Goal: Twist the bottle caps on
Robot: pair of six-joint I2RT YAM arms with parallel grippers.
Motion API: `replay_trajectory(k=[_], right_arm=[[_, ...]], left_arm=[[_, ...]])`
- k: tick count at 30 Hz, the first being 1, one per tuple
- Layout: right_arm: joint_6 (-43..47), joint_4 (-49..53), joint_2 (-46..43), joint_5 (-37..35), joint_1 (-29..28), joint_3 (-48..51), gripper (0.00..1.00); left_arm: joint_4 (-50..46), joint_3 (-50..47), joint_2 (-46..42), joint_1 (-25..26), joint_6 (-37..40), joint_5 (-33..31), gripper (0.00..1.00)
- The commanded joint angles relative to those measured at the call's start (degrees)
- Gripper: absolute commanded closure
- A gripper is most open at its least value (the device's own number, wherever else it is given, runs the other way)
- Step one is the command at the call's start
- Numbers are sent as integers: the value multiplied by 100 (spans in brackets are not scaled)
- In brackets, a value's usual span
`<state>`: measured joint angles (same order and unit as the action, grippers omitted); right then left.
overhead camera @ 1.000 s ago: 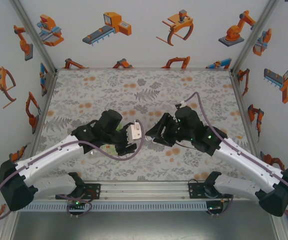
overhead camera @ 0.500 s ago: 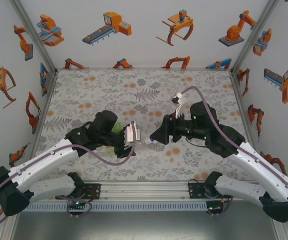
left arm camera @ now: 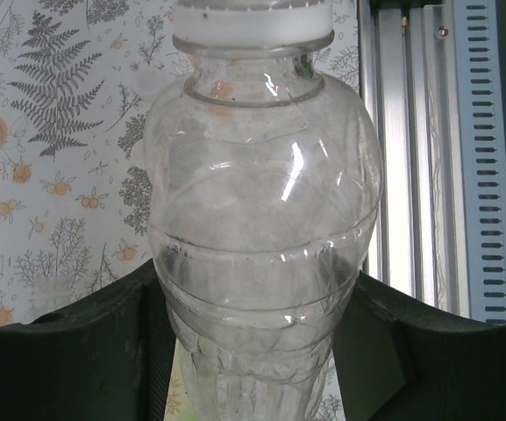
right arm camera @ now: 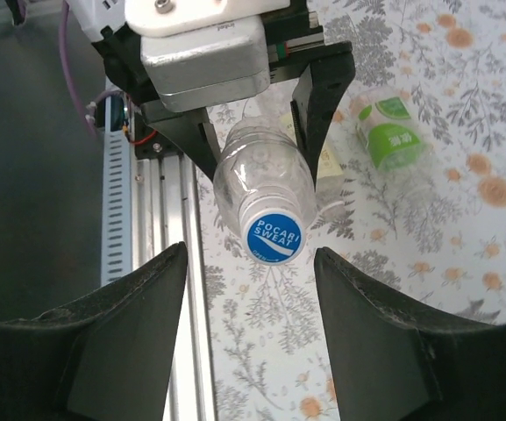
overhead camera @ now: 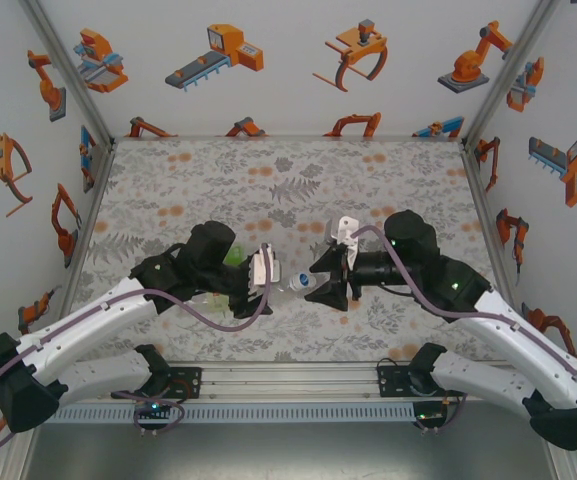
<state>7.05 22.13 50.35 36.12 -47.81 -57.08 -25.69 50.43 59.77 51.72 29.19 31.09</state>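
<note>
Left gripper [overhead camera: 271, 275] clamped across the belly of the clear bottle [left arm camera: 261, 228], carrying it off the table [overhead camera: 268, 170] at mid-front of the workspace. Bottle's long axis slants upward, left to right, neck pointing straight at the other arm. A cap [right arm camera: 273, 239] sits on the neck, white skirt, blue printed top; can't tell whether it is threaded down or only resting there. Right gripper [overhead camera: 323, 285] faces it head-on, jaws apart, holding nothing. Seen from that wrist, the cap's round face looks back at the camera, sitting in line with the gap between the two fingers [right arm camera: 138, 307], just ahead of their tips and touching neither. So the axis of the bottle and the axis of the right wrist are close to one line, which is what a twisting move would need; the cap rides slightly toward the right-hand finger in that view, my reading only. Right arm is the nearer one to the cap. A green-labelled bottle [right arm camera: 393, 140] lies on its side on the table beyond, well apart from both grippers.
</note>
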Motion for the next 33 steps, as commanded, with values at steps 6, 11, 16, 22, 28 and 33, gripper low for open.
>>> replay_trajectory(k=[6,11,16,22,28,33], right_arm=[[482,-482,208,481,-22,29,51],[482,-501,266,461,-26,71,55],[416,-549,345,554,-28,105,61],[391,-510,360,606,-27,112,61],[230,-529,328,453,-26,158,76],[-1340,-803,375,-552,-24,263,96]], left_arm=[[-129,19,-9,22,12,448,100],[-125,19,-46,22,44,463,100],[-105,10,-49,22,45,460,100],[-35,-14,-51,23,25,433,100],[74,-59,-78,23,-16,357,100],[296,-133,-78,30,-183,-81,100]])
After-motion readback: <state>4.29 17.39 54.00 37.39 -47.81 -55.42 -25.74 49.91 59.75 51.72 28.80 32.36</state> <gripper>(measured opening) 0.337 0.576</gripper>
